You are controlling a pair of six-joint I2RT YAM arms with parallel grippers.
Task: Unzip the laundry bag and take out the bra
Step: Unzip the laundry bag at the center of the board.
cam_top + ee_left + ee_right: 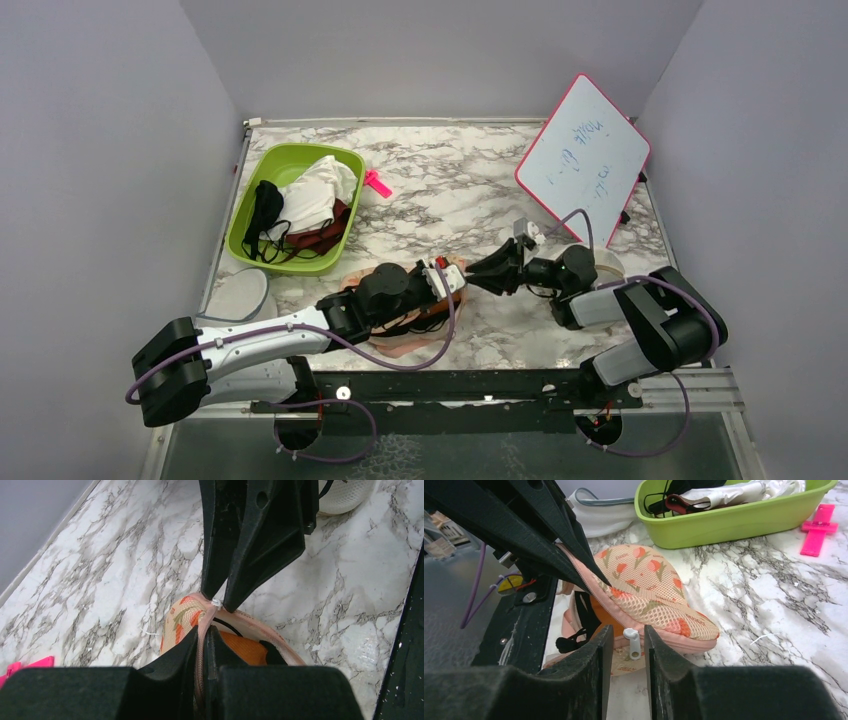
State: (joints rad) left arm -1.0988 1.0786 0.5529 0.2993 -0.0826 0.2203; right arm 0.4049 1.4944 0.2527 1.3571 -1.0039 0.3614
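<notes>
The biggest risk is the whole flat peach mesh laundry bag with carrot-like prints [649,590] dragging across the white-and-grey marble table [450,190] if the left gripper [202,635], pressed together on the bag's pink zipper edging [206,614], slips. The rust-orange padded bra [245,649], showing through the part-open mouth, could snag the zipper. Smallest, the white zipper pull [632,642] may pop free: the right gripper [628,631] brackets it closely, yet whether it truly clamps I cannot tell. The left arm stretches low over the bag, which lies at the table's near middle; the right arm folds in from the right, fingertips close to the left's.
</notes>
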